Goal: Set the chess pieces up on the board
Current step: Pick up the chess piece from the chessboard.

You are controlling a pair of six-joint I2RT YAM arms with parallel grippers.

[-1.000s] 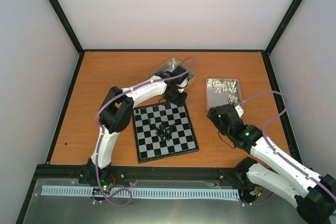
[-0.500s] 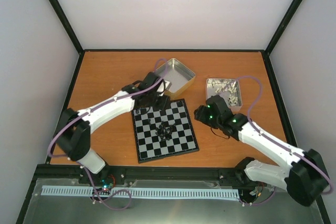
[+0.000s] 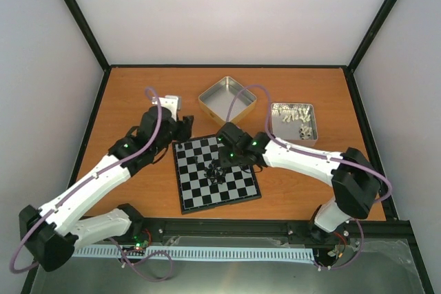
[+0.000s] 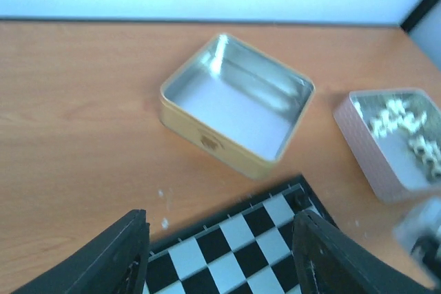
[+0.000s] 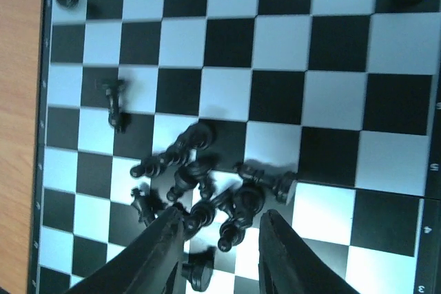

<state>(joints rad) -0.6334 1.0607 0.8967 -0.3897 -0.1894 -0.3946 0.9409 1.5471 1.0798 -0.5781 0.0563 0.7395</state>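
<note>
- Tabletop (image 3: 138, 94): carries the board, 2 tins, both arms.
- Board (image 3: 200, 194): lies flat at the middle, near edge.
- Gold tin (image 4: 207, 139) and silver tin (image 3: 279, 123): beyond the board, apart.
- Left claw (image 4: 219, 256): wide, holding nothing, over the board's far edge.
- Right claw (image 5: 220, 253): partly apart, above the heap; grip cannot be told.
- Chess pieces (image 5: 244, 201): heaped mid-board, 3 strays elsewhere on it.

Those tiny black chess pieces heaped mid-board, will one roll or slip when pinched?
The tiny black chess pieces lie toppled in a tangled heap, so one may well roll. Small against the right gripper, it could slip or drag neighbours.
</note>
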